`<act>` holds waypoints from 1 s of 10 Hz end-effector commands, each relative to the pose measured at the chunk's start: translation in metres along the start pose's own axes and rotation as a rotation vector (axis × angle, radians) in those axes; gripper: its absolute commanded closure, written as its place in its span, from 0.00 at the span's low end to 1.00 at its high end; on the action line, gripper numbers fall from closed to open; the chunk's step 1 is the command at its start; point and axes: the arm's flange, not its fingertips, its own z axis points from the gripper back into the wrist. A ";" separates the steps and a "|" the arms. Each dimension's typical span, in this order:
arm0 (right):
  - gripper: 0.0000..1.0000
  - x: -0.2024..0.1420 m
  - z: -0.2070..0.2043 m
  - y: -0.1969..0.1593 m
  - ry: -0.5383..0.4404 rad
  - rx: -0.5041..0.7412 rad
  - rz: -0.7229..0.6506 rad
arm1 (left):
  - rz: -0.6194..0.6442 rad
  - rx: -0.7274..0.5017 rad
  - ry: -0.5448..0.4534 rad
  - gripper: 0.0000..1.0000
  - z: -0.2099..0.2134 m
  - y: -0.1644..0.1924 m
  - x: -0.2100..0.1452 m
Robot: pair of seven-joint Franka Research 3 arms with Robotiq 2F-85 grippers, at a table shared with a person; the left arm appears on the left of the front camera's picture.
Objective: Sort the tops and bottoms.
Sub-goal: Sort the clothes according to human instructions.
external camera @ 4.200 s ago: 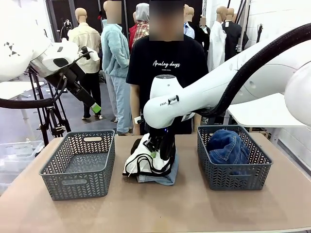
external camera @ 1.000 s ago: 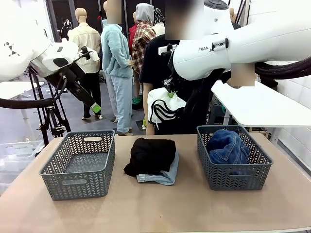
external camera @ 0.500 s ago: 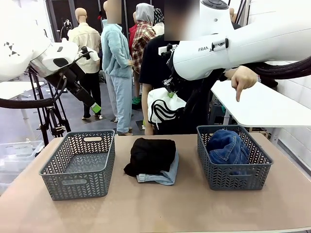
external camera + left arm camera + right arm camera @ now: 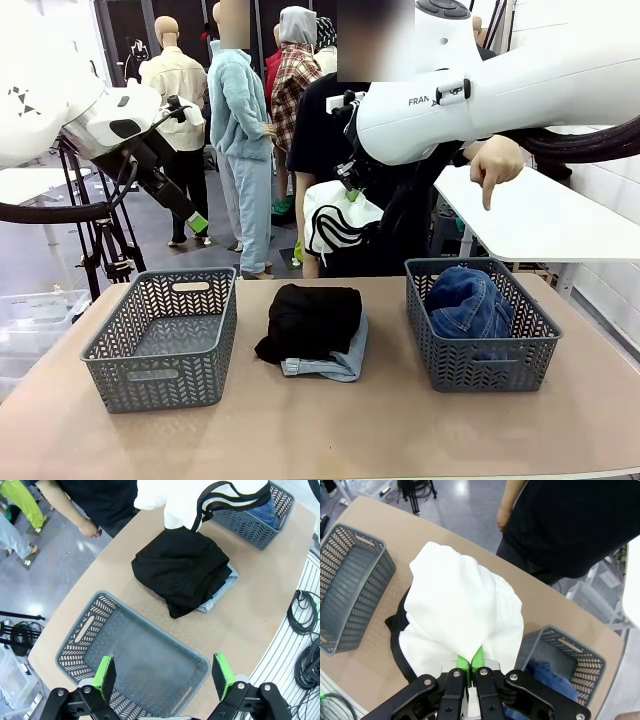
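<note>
Beyond your tan worktop (image 4: 330, 430) the floor (image 4: 75, 565) is grey and glossy, catching light. A white table (image 4: 530, 225) stands past the far right corner; a black tripod (image 4: 100, 240) and clear plastic bins (image 4: 30, 320) sit off the left edge. Black cables (image 4: 301, 620) coil on the floor.

White shorts (image 4: 335, 225) off the black garment (image 4: 312, 318), now aloft in right tool (image 4: 350, 195); person's hand (image 4: 497, 160) newly up, finger down.

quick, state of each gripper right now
Left gripper: open, holding nothing.
Right gripper: closed on the white shorts.
</note>
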 end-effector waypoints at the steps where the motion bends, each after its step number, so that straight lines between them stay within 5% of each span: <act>1: 1.00 0.000 0.024 -0.015 0.007 -0.047 -0.061 | 0.000 0.007 -0.004 0.00 0.000 0.001 0.000; 5: 1.00 -0.040 0.069 -0.069 0.151 -0.152 -0.148 | 0.000 0.007 -0.004 0.00 0.000 0.001 0.000; 8: 1.00 -0.100 0.057 -0.101 0.349 -0.240 -0.218 | 0.000 0.007 -0.004 0.00 0.000 0.001 0.000; 10: 1.00 -0.127 0.044 -0.117 0.338 -0.286 -0.320 | 0.000 0.007 -0.004 0.00 0.000 0.001 0.000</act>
